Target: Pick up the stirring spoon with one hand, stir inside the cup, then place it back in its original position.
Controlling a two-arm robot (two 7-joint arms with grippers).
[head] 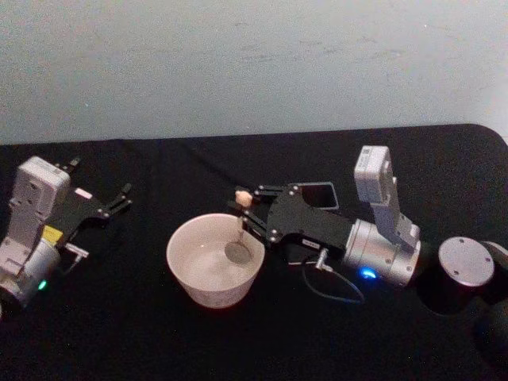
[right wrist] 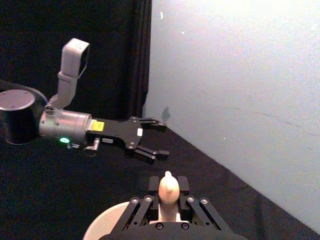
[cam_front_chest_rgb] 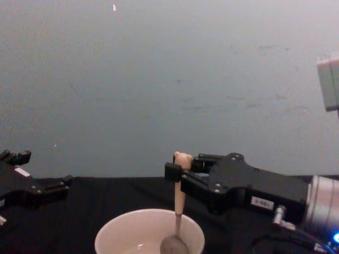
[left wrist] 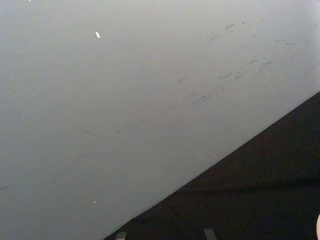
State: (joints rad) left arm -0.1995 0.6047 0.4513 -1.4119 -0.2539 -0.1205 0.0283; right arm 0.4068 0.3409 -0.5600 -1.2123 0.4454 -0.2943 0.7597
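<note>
Stirring spoon (cam_front_chest_rgb: 179, 197), seemingly light and stiff, dips into the cup (head: 176, 252), right end effector (head: 252, 208) clenched high on its handle. Left end effector (head: 99, 181) rests released at left.

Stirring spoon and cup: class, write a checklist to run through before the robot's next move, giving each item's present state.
1. Grip: right gripper shut on the stirring spoon: ok.
2. Spoon's bowl inside the cup: ok.
3. Spoon near upright: ok.
4. Opening of the holder free for the return: cannot tell, the right gripper partly hides it.
5. Idle left gripper open, parked left of the cup: ok.
</note>
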